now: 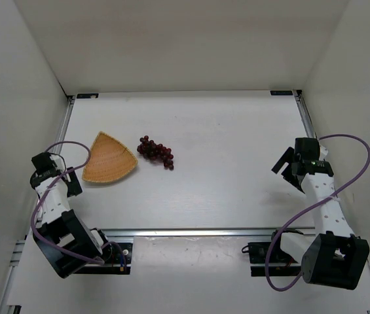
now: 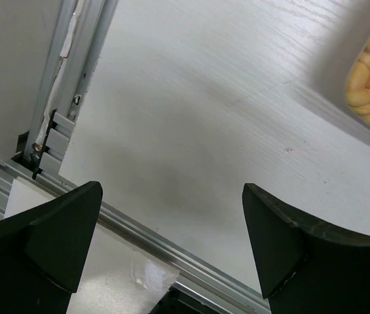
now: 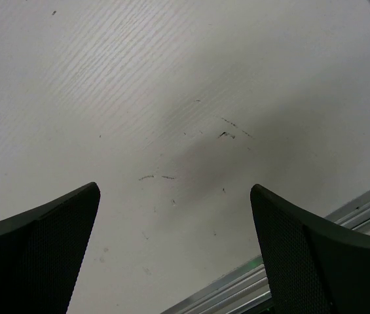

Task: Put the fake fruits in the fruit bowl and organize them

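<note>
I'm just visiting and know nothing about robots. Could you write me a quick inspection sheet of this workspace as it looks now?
Surface: white table, a few small dark scuffs.
Job's things: grapes lie on the table just right of the wicker basket, not in it.
Clutter: nothing seen.
Grippers: left gripper open, empty; right gripper open, empty.
Cables: a purple cable loops off each arm, away from the fruit.
Surroundings: white walls on three sides; aluminium rail at the near edge.

Bare table (image 1: 230, 163) stretches from right pincer (image 1: 287, 173) to grapes (image 1: 156, 152); basket (image 1: 108, 159) just beside them.
</note>
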